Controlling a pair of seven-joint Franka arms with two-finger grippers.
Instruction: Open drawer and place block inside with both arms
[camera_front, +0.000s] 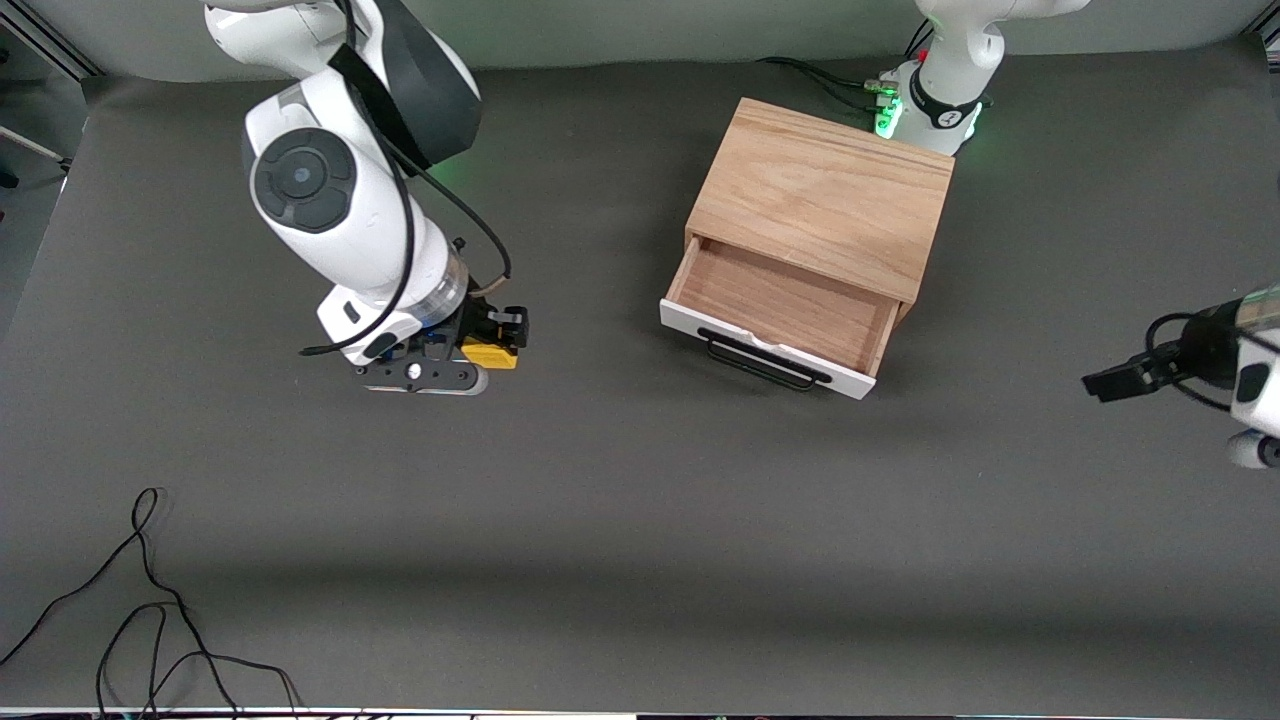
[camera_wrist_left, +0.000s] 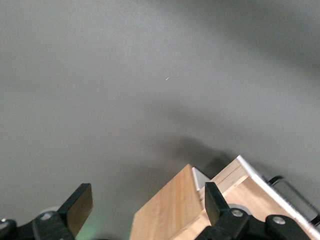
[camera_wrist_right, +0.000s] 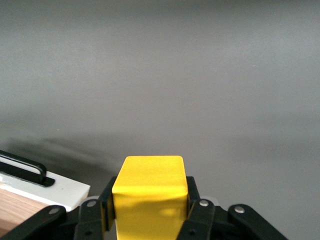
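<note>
1. From my station the right pincer (camera_front: 487, 352) is mostly hidden under its own wrist in the front view; only a sliver of the yellow block (camera_front: 490, 355) shows beside the black fingers.
2. The right wrist view settles it: the block (camera_wrist_right: 150, 195) is pinched between the two fingers (camera_wrist_right: 195, 210), its lower part cut off by the frame edge.
3. The block hangs well above the grey counter (camera_front: 640, 520); it is toward the right arm's end, well apart from the drawer.
4. The drawer (camera_front: 785, 310) is pulled out of its light-wood box (camera_front: 820, 195), and the tray floor I can see holds nothing. Its white front and black bar handle (camera_front: 765, 360) face the front camera.
5. The left pincer (camera_front: 1110, 380) hangs at the left arm's end of the counter, the arm partly out of frame. In the left wrist view its fingers (camera_wrist_left: 80, 205) are spread wide with nothing between them.
6. A loose black cable (camera_front: 150, 620) lies near the front edge of the counter.
</note>
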